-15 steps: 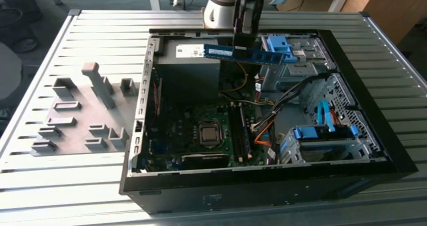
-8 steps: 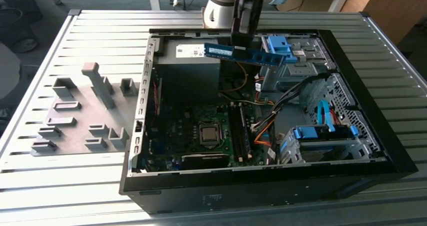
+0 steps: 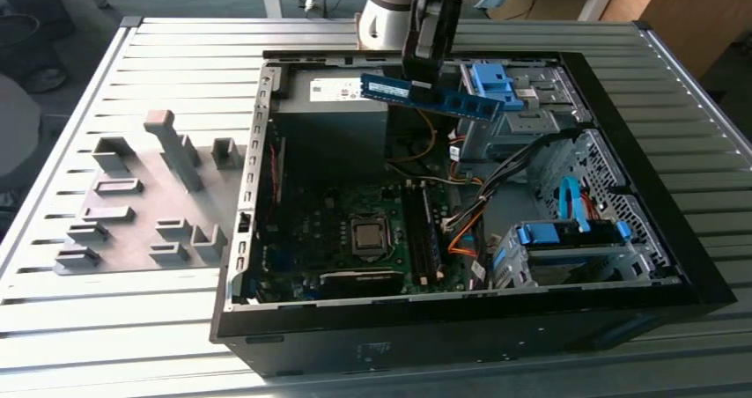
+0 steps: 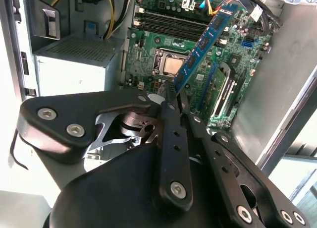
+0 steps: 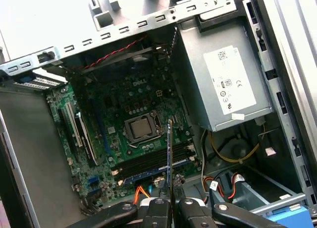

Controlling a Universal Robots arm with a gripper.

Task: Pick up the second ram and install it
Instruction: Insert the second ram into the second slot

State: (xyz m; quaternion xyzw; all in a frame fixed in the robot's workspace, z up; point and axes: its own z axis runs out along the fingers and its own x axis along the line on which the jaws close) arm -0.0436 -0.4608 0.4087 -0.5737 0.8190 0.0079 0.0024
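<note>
The second ram (image 3: 441,99) is a long blue stick held in the air above the far part of the open computer case (image 3: 693,275), roughly level and slightly tilted. My gripper (image 3: 421,81) is shut on it near its middle. In the second wrist view the ram (image 4: 205,42) juts out from the gripper (image 4: 173,95) over the motherboard (image 4: 153,49). The first wrist view shows the ram (image 5: 169,148) edge-on above the memory slots (image 5: 148,162), clamped at the gripper (image 5: 170,191). A blue stick (image 4: 221,91) stands in one slot.
A grey plate with holder blocks (image 3: 153,195) lies on the slatted table at the exterior view's left. Inside the case are the power supply (image 3: 335,90), blue drive-bay latches (image 3: 494,81), a drive cage (image 3: 564,248) and loose orange and black cables (image 3: 464,231).
</note>
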